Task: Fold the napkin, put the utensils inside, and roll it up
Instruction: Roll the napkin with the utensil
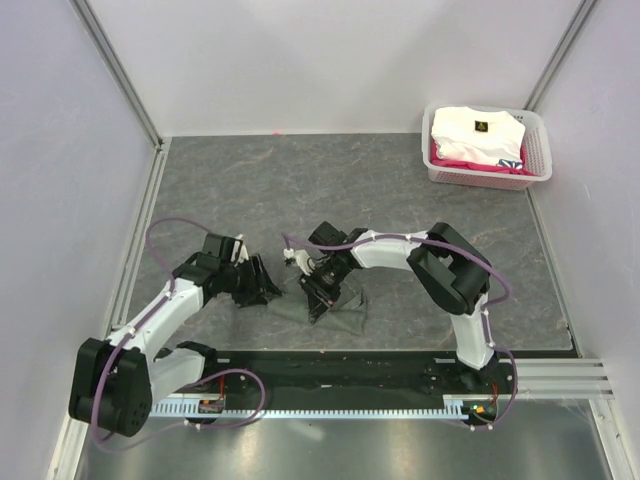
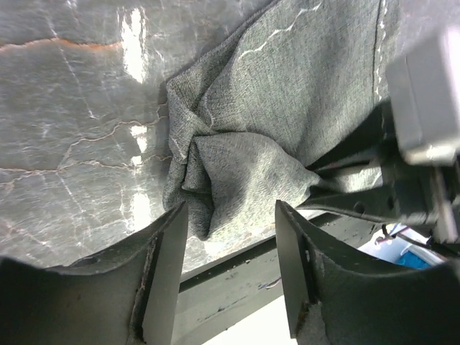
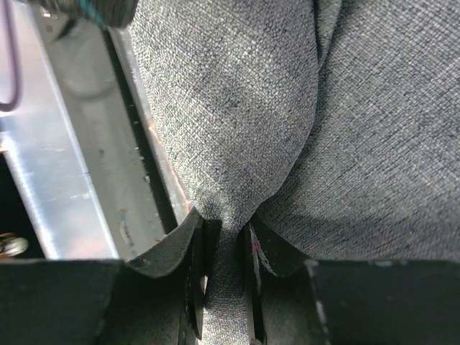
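From above, the napkin [image 1: 350, 318] lies crumpled on the grey marbled table [image 1: 300, 190], close to the near edge and just in front of the arms' mounting rail, between the two arms. The right gripper [image 1: 320, 300] comes down onto the cloth's left part, while the left gripper [image 1: 268, 290] sits just beside that same end; from this height I cannot tell whether its tips touch the fabric. Well apart, in the far right corner, a white basket [image 1: 540, 140] holds a folded white garment [image 1: 475, 135] with a small dark logo. In the left wrist view, the left gripper [image 2: 230, 266] has its jaws spread wide, with nothing pinched between them. A bunched, rounded fold of the napkin [image 2: 244, 144] lies on the table right ahead of the gap, its lowest edge reaching down about level with the fingertips [image 2: 167, 251]. Dark parts of the right arm [image 2: 374, 180] press on the cloth at the right. In the right wrist view, the right gripper [image 3: 223, 251] is drawn in narrow and clamped on a gathered pleat of the napkin [image 3: 237, 108], which fans out taut from the pinch. The metal rail [image 3: 65, 180] runs along the left side.
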You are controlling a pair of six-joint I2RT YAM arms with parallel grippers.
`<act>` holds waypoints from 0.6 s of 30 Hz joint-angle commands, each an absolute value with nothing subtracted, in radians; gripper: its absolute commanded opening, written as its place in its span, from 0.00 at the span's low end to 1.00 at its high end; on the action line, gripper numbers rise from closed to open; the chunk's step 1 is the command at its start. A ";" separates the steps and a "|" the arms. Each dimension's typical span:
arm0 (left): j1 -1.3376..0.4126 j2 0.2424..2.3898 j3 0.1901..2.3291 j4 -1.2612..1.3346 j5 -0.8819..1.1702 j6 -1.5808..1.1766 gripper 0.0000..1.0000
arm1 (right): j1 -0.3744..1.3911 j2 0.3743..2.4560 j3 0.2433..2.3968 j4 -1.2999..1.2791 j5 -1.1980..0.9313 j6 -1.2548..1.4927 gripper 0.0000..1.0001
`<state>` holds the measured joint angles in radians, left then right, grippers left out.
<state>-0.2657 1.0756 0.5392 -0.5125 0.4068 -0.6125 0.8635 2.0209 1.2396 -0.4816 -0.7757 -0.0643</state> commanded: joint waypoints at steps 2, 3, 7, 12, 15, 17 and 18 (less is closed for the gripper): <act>-0.265 1.083 0.500 -0.423 0.472 -0.630 0.56 | 0.850 2.160 1.241 -0.634 -0.761 -0.147 0.24; -0.265 1.092 0.497 -0.407 0.472 -0.630 0.56 | 0.845 2.163 1.244 -0.638 -0.762 -0.149 0.24; -0.264 1.135 0.494 -0.387 0.472 -0.623 0.54 | 0.839 2.174 1.262 -0.650 -0.764 -0.150 0.24; -0.264 1.186 0.489 -0.356 0.468 -0.617 0.49 | 0.836 2.178 1.267 -0.652 -0.758 -0.155 0.24; -0.264 1.216 0.491 -0.354 0.471 -0.612 0.42 | 0.836 2.172 1.273 -0.653 -0.744 -0.155 0.24; -0.265 1.224 0.488 -0.353 0.476 -0.612 0.32 | 0.836 2.168 1.278 -0.653 -0.727 -0.153 0.25; -0.264 1.226 0.488 -0.353 0.480 -0.614 0.23 | 0.835 2.161 1.284 -0.653 -0.721 -0.150 0.25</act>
